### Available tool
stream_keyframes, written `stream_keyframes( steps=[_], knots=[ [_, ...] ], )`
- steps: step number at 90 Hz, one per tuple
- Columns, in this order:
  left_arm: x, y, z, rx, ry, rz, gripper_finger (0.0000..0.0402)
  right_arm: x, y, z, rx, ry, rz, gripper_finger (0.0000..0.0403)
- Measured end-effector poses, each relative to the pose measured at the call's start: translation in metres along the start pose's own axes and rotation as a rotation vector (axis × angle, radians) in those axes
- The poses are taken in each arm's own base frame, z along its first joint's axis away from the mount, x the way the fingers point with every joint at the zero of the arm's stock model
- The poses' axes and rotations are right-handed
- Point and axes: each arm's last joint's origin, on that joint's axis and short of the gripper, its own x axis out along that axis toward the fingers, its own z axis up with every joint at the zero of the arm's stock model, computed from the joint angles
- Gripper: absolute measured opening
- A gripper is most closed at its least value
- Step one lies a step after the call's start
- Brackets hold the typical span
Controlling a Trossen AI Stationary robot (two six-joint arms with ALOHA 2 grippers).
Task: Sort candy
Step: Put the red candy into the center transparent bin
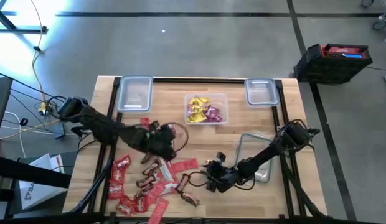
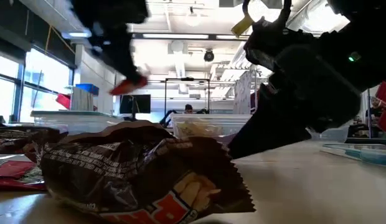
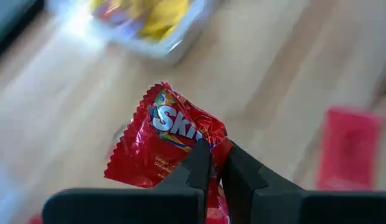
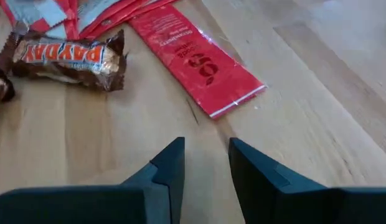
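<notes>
High view: wooden surface w/ black rails. Candy pile at front-left: flat red packets, some brown bars, loosely heaped. Clear container at back centre holds yellow and purple-pink sweets; two more clear containers, back-left and back-right, a fourth under the right arm. Left end effector over the surface between pile and centre container. Right end effector low at front centre, just beside the pile's right edge.

Low view: brown crinkled bar wrapper lies close in foreground on the surface. Red packet hangs in the air from a dark end effector, upper left. Other arm is a dark mass on the right, reaching down to the surface.

Left wrist view: left end effector pinched narrow on the lower edge of a red Skittles packet, zig-zag sealed ends, held off the surface. Centre container w/ yellow sweets beyond, blurred. Another red packet on the surface to one side.

Right wrist view: right end effector parted a little, nothing between fingers, hovering near bare wood. Long red packet lies just ahead, apart from the fingers. Brown Payday bar farther off beside it; more red packets behind.
</notes>
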Motion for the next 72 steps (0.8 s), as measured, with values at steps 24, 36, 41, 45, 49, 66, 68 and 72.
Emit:
stream_keyframes(
  steps=[24, 36, 41, 45, 49, 66, 68, 72],
  knots=[
    [0.048, 0.024, 0.041, 0.021, -0.112, -0.114, 0.0007, -0.003, 0.0, -0.001, 0.06, 0.064, 0.04, 0.0094],
    [0.078, 0.03, 0.047, 0.018, -0.132, -0.122, 0.0007, -0.007, -0.003, -0.002, 0.097, 0.118, 0.018, 0.0094],
    [0.091, 0.031, 0.049, 0.034, -0.15, -0.117, 0.0007, -0.01, -0.004, -0.001, 0.103, 0.134, 0.012, 0.0094],
    [0.1, 0.033, 0.051, 0.036, -0.176, -0.114, 0.0007, -0.012, -0.005, -0.001, 0.099, 0.145, 0.007, 0.0094],
    [0.108, 0.034, 0.055, 0.032, -0.21, -0.122, 0.0007, -0.015, -0.006, 0.001, 0.093, 0.142, 0.007, 0.0094],
    [0.124, 0.029, 0.081, 0.025, -0.37, -0.165, 0.0007, -0.017, -0.007, 0.005, 0.071, 0.135, 0.009, 0.0094],
    [0.125, 0.028, 0.084, 0.028, -0.388, -0.169, 0.0007, -0.017, -0.007, 0.005, 0.071, 0.135, 0.009, 0.0094],
    [0.127, 0.026, 0.088, 0.034, -0.416, -0.171, 0.0007, -0.017, -0.008, 0.005, 0.07, 0.136, 0.008, 0.0094]
  ],
)
